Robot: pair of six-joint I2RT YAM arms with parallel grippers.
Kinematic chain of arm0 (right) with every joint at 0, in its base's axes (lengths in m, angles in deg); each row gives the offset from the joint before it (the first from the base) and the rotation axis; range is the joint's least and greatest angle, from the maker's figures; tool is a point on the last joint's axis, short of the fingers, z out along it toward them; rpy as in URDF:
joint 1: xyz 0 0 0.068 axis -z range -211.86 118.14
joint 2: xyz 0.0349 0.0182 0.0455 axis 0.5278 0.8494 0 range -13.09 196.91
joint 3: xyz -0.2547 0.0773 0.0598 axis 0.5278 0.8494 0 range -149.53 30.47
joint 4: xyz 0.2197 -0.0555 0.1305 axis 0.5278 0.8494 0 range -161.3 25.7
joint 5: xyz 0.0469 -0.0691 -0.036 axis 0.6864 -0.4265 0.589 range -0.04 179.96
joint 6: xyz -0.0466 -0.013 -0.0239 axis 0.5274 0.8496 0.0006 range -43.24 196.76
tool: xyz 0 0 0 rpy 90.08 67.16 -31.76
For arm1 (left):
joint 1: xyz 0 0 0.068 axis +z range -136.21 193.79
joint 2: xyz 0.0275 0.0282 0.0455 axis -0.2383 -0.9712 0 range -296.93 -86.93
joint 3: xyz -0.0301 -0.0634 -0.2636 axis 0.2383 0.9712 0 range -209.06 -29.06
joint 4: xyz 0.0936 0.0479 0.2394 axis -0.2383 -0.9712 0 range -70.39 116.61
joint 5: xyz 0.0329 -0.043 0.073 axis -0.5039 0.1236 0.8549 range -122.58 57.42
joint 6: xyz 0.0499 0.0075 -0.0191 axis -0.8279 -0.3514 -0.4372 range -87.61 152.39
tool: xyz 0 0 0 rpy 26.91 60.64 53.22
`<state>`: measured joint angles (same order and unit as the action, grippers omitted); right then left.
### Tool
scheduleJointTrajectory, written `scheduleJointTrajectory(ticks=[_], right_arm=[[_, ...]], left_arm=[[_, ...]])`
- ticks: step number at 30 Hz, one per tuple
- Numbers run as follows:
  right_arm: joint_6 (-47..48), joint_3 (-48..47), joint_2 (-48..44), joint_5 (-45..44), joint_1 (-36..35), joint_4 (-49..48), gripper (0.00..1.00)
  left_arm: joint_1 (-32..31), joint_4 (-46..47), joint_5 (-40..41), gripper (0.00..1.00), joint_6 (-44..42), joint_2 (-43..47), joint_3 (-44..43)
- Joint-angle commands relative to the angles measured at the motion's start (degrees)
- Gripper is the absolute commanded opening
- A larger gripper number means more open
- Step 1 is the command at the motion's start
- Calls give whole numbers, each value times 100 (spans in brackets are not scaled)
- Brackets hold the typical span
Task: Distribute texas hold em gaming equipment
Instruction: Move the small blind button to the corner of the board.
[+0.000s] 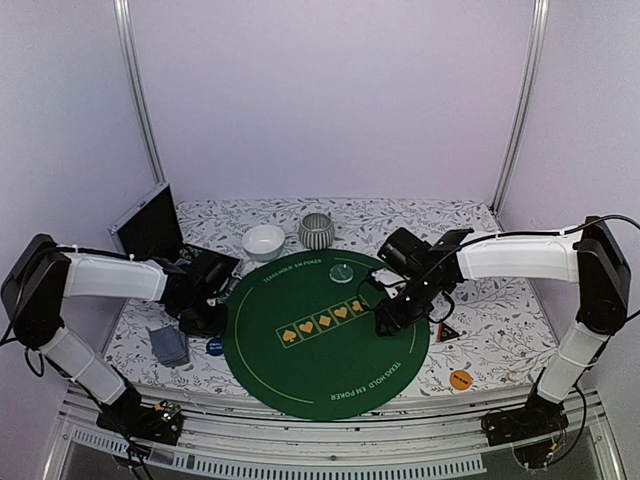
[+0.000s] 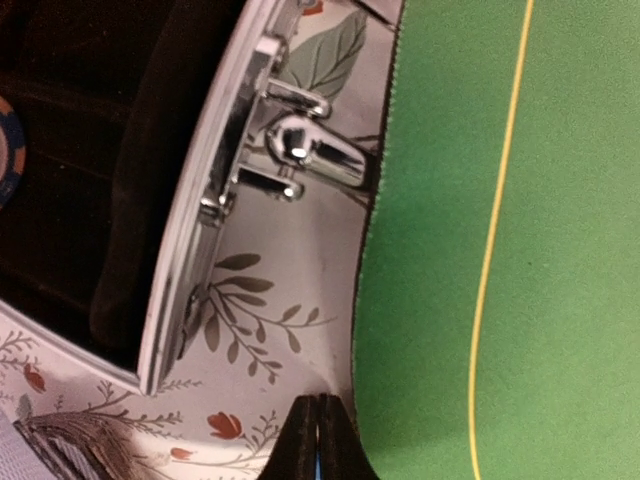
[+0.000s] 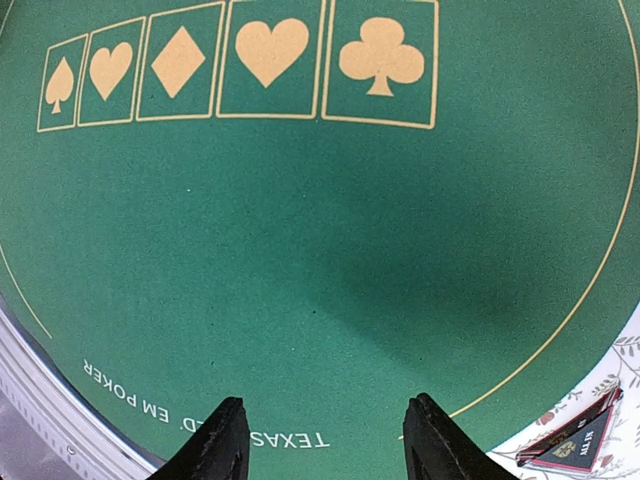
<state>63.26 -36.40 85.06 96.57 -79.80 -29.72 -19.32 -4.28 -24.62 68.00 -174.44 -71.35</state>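
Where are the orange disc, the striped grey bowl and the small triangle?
orange disc [image 1: 460, 379], top view, centre.
striped grey bowl [image 1: 316, 238], top view, outer wall.
small triangle [image 3: 573, 450], right wrist view, dark face.

Grey-blue cards [image 1: 168, 345] and blue disc [image 1: 214, 347] left, orange disc [image 1: 460, 379] right

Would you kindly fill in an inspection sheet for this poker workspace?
Surface: floral tablecloth under round green mat.
Job's things: card deck, blue disc and orange disc on the cloth; pale green disc on the mat; triangle beside the mat.
Clutter: white bowl, striped bowl, open black case.
End effectors: left end effector shut beside the case; right end effector open, empty, above the mat.
Cables: black cable on the right arm.
Surroundings: pale walls, metal posts.
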Motion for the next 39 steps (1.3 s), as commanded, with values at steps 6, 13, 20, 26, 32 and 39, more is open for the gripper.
scheduleJointTrajectory(ticks=[6,13,20,26,32,39], right_arm=[[-49,87,-166,93,14,-107,55],[-68,147,-199,112,17,-124,55],[-93,235,-259,113,21,-125,55],[-101,245,-294,97,21,-121,55],[-109,305,-317,116,20,-117,55],[-127,370,-367,129,22,-165,56]], left_arm=[[-672,-198,-803,5,666,482,901],[-1184,-487,-883,5,894,840,984],[-1842,-580,-1105,5,1117,802,1029],[-2071,-800,-938,7,1219,837,946],[-2165,-1185,-937,9,1315,1161,652],[-2142,-1721,-597,58,1417,1319,355]])
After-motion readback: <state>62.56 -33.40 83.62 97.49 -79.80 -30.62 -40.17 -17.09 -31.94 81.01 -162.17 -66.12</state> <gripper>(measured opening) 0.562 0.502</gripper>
